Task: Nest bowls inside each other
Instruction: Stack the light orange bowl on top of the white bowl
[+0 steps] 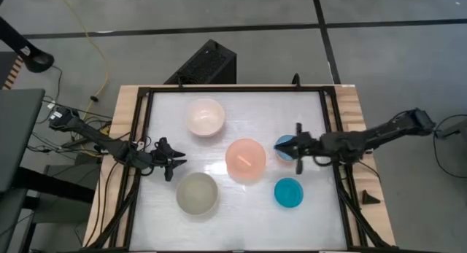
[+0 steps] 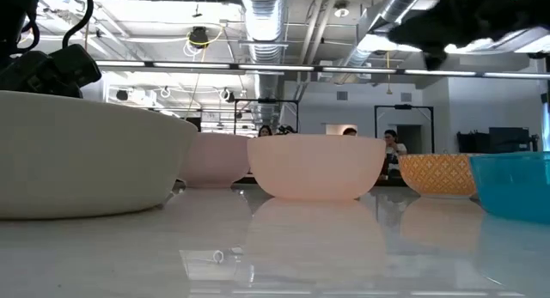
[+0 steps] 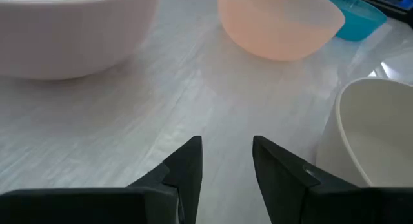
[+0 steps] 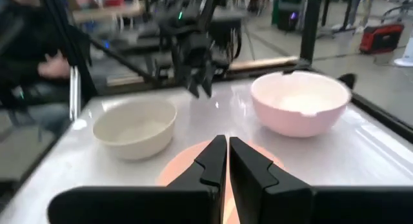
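Note:
Five bowls stand on their bases on the white table. A pale pink-white bowl (image 1: pixel 204 117) is at the far left, a salmon-orange bowl (image 1: pixel 245 160) in the middle, and a grey-beige bowl (image 1: pixel 197 193) near left. A teal-blue bowl (image 1: pixel 289 192) is near right. A light blue bowl (image 1: pixel 282 145) is partly hidden under my right gripper (image 1: pixel 292 146). That gripper hangs raised and shut, pointing toward the salmon-orange bowl (image 4: pixel 193 162), with nothing between its fingers (image 4: pixel 227 141). My left gripper (image 1: pixel 174 164) waits open and empty (image 3: pixel 227 143) left of the grey-beige bowl (image 3: pixel 374 133).
A black rail frame (image 1: pixel 143 136) borders the table on a wooden top. A black wedge (image 1: pixel 371 197) lies on the right wooden strip, and a black box (image 1: pixel 208 63) stands beyond the far edge. Bare table lies between the bowls (image 3: pixel 161 101). People show in the room behind (image 2: pixel 391 143).

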`<state>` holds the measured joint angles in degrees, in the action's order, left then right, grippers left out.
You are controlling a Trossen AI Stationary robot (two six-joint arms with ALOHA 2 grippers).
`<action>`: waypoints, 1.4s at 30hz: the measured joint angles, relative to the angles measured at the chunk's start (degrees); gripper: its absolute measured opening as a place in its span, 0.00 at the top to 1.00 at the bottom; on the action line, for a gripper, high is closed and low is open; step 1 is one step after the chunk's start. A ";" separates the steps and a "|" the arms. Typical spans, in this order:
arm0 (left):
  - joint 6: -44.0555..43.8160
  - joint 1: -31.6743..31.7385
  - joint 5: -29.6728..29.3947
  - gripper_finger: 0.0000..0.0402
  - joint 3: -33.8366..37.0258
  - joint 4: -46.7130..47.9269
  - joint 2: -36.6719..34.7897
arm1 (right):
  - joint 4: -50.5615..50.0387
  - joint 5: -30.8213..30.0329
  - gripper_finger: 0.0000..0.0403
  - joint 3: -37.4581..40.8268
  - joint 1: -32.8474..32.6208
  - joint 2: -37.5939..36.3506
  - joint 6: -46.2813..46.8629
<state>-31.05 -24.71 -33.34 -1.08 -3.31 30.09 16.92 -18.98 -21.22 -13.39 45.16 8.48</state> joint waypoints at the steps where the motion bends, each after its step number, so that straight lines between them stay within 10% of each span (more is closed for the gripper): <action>1: 0.00 -0.02 0.00 0.69 0.00 0.00 0.01 | -0.09 0.47 0.87 -2.03 0.00 2.95 -0.74; 24: 0.00 -0.01 0.00 0.69 0.00 0.11 0.01 | -44.18 1.06 0.40 -45.94 11.21 48.04 -3.80; 42: 0.00 0.00 0.00 0.69 -0.01 0.08 0.01 | -46.66 7.10 0.46 -48.58 19.12 58.65 -4.54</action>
<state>-31.05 -24.72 -33.34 -1.09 -3.23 30.10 -29.75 -11.88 -69.80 5.74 103.81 3.95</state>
